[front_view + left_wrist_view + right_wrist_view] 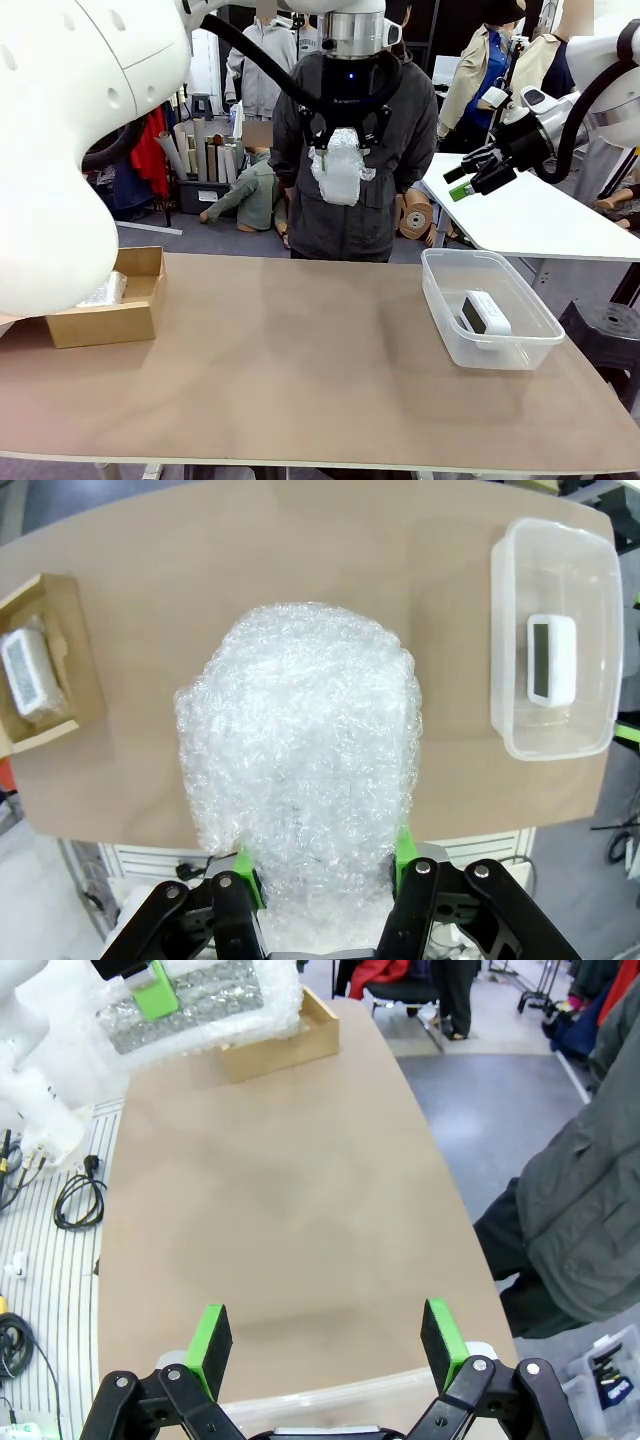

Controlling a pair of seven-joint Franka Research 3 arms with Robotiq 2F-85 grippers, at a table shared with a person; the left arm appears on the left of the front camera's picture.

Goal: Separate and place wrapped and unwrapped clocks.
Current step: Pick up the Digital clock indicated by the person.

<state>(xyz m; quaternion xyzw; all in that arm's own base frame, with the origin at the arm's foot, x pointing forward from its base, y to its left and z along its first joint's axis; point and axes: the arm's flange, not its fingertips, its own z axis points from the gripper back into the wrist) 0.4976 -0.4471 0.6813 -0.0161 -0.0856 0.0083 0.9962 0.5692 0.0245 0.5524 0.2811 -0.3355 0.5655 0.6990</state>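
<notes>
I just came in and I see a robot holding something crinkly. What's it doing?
The left tool is shut on a bubble-wrapped clock, holding it high above the table. Another wrapped clock already lies in the cardboard box. The bare white clock sits in the clear tub. The right tool hangs open, holding nothing. A person stands at the far side.

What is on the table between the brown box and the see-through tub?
Nothing: in the front view, bare table runs from the cardboard box to the plastic tub.
</notes>
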